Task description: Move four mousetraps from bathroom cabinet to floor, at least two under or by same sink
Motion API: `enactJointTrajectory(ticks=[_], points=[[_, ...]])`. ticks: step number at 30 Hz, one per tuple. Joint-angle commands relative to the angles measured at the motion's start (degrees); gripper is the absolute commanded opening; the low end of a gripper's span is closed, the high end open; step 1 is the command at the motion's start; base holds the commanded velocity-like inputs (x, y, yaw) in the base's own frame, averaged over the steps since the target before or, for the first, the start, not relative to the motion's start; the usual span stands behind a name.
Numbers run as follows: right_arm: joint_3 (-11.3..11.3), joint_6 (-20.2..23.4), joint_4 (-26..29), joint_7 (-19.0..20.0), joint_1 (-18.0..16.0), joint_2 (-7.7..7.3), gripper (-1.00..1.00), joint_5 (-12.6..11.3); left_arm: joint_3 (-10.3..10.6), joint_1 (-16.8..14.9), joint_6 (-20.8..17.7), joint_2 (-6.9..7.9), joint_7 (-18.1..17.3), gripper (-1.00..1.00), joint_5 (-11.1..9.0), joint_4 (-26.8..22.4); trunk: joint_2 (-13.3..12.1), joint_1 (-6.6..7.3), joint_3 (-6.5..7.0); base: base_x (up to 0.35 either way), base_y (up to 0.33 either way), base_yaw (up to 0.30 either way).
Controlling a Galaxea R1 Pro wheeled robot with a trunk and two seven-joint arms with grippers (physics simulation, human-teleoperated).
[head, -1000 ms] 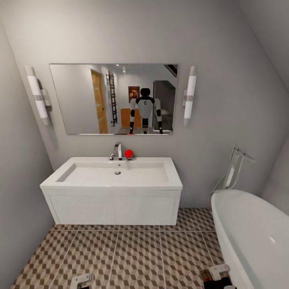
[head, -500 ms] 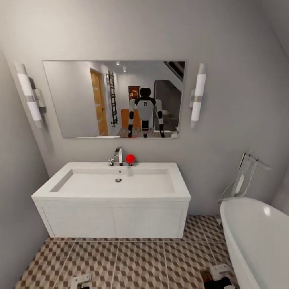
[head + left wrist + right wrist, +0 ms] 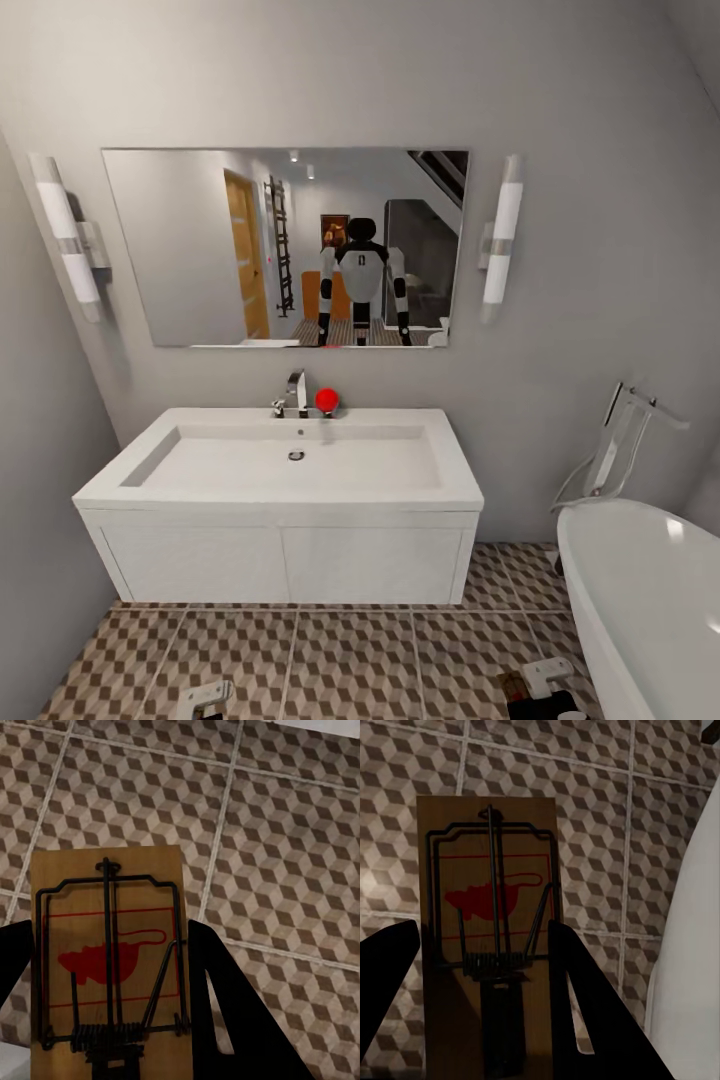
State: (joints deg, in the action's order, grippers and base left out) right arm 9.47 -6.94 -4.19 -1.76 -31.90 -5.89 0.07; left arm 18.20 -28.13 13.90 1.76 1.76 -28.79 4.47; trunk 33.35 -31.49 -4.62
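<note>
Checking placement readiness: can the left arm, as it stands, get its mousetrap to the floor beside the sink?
Probably yes: the left gripper holds a mousetrap over bare bathroom floor before the bathroom sink; nothing lies between.

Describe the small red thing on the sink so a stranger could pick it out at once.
Start at the big wall mirror and drop to the wide white bathroom sink below it. At the basin's back edge stands a chrome tap, and the red ball sits just beside it. It is the one bright red, round thing there.

Cube-patterned bathroom floor (image 3: 350, 665) bears the bathtub (image 3: 650, 600).
</note>
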Motion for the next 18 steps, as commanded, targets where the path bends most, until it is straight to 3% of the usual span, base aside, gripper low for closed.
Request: enactJointTrajectory(ticks=[1,14,18], points=[[0.0,0.0,0.0,0.0,0.0,0.00,-1.00,0.0,0.0,0.0,0.0,0.00,0.2,-1.00,0.2,0.0,0.0,0.00,0.00,0.001,0.001,0.000],[0.0,0.0,0.0,0.0,0.0,0.00,-1.00,0.0,0.0,0.0,0.0,0.00,0.2,-1.00,0.2,0.0,0.0,0.00,0.00,0.001,0.002,0.000],[0.0,0.0,0.0,0.0,0.0,0.00,-1.00,0.0,0.0,0.0,0.0,0.00,0.2,-1.00,0.2,0.0,0.0,0.00,0.00,0.092,0.141,0.000]])
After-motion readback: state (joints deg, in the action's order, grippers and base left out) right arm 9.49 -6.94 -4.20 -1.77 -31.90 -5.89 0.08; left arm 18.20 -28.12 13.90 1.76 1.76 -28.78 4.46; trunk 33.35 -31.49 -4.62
